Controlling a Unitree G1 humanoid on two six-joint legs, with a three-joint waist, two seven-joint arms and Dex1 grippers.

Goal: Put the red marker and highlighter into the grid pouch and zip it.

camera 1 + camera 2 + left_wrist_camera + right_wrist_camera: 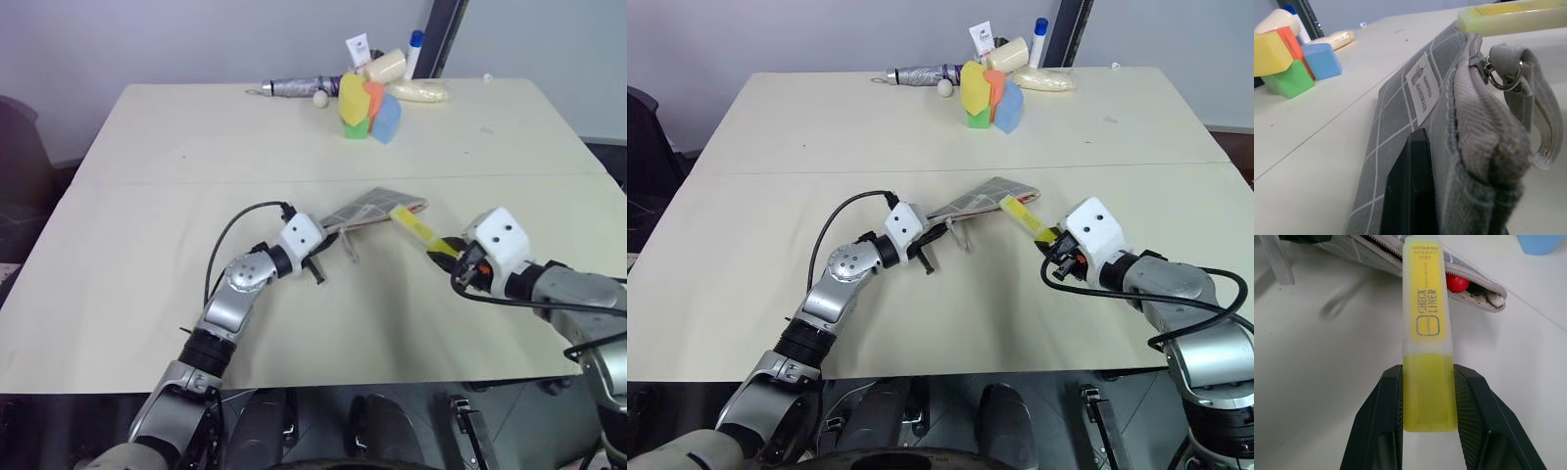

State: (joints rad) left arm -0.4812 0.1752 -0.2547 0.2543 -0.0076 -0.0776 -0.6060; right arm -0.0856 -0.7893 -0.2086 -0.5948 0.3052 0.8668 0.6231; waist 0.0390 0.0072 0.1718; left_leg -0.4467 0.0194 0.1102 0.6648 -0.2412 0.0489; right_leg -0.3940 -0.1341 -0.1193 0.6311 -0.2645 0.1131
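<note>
Right gripper [1429, 404] pinching highlighter [1426, 328] by its tail, tip poking toward 11 o'clock at open mouth of grid pouch [367, 210]. Red marker [1456, 283] sitting inside pouch, red end peeking out. Left gripper [323, 247] clamping pouch's near end, holding it up off table [147, 196]. Foam blocks [367, 110] sitting way off at 12 o'clock.

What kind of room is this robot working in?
Probably a lab or test room: a plain pale table against a bare wall, with practice props like foam blocks, a folded umbrella and a grid pouch.
</note>
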